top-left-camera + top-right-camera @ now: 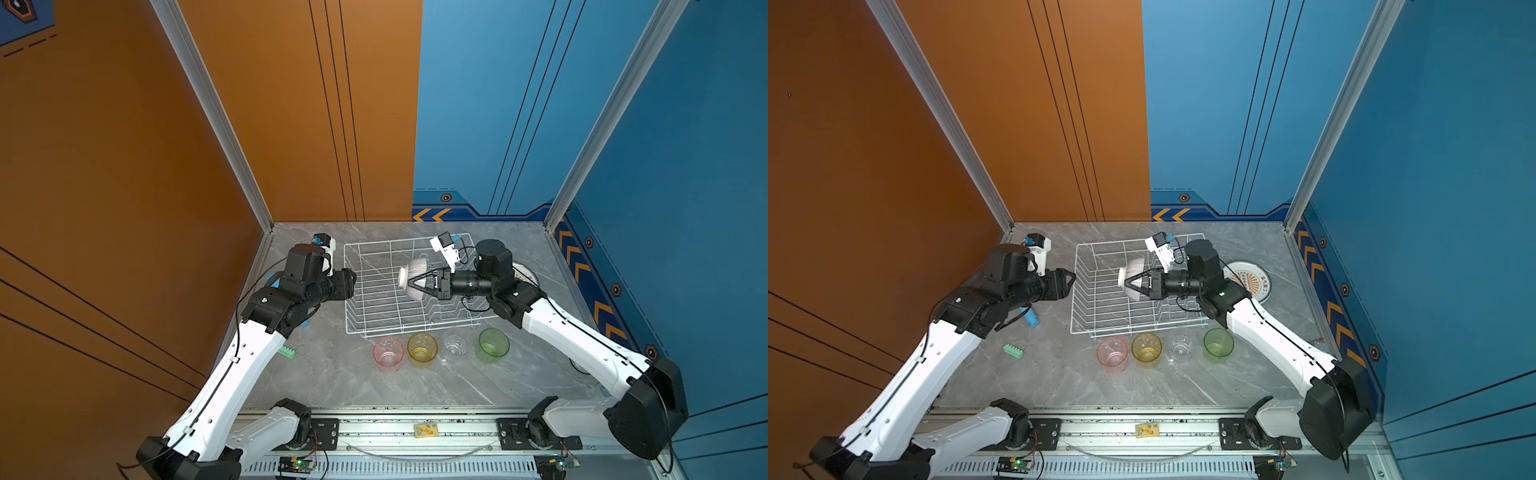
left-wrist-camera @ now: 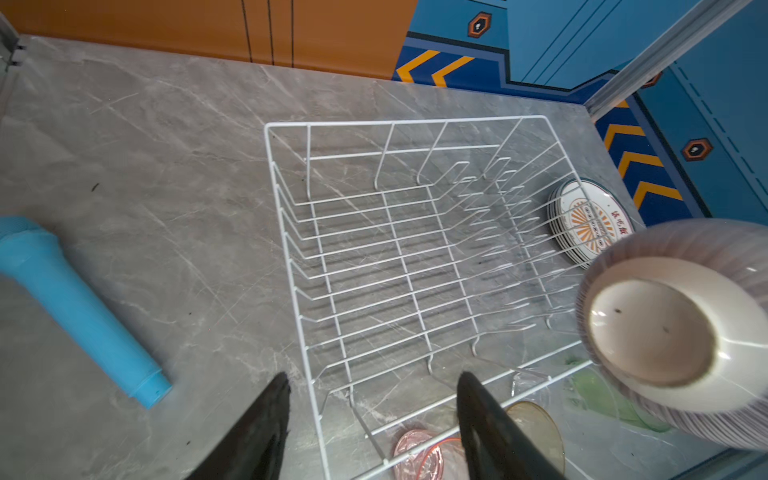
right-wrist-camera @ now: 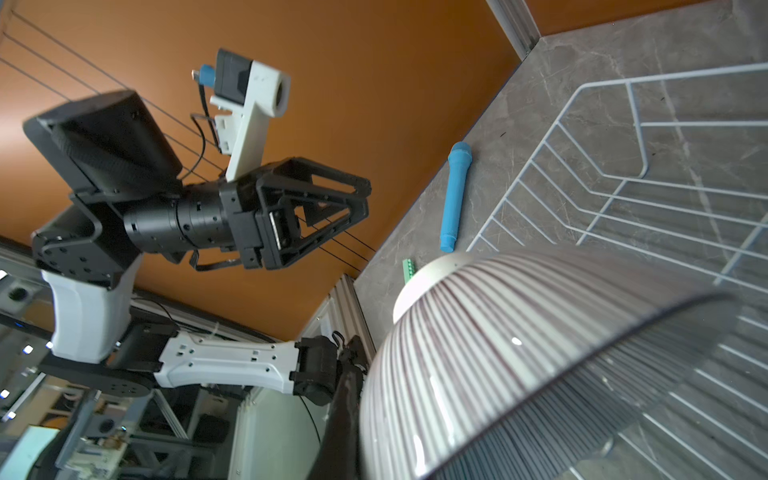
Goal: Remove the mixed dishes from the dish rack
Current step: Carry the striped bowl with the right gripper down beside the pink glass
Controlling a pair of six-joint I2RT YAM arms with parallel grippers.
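Note:
The white wire dish rack stands mid-table with no dish in its slots. Above it, tipped on its side, hangs the striped white bowl, with my right gripper shut on its rim. My left gripper hovers open over the rack's left edge, nothing between its fingers. Pink, yellow, clear and green tumblers stand upright on the table before the rack. A stack of plates lies right of the rack.
A light-blue cylinder lies on the table left of the rack, under my left arm. A small green block sits nearer the front left. Orange wall bounds the left, blue wall the right; the back wall is half orange, half blue.

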